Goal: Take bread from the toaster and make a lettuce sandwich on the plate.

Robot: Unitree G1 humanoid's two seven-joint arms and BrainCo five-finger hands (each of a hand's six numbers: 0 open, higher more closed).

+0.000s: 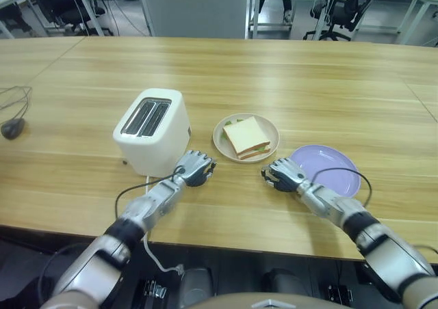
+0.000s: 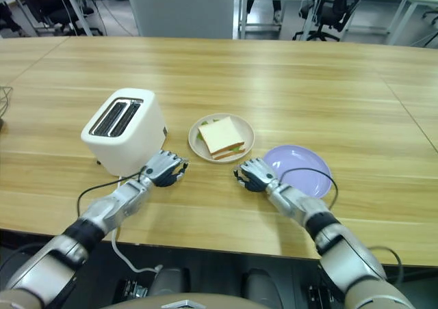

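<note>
Lettuce [image 1: 229,123] mostly hidden under top bread slice [image 1: 246,135]; toaster [image 1: 154,143] slots' depths too dark to tell.

Sandwich [image 2: 221,137] on beige plate [image 2: 244,128] (toaster [image 2: 124,131] beside); left hand [image 2: 164,168], right hand [image 2: 254,175] curled, empty.

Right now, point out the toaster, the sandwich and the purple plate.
toaster [image 1: 161,145]: left eye view, white side wall.
sandwich [image 1: 246,137]: left eye view, top bread slice.
purple plate [image 1: 325,160]: left eye view, bare inner surface.
</note>
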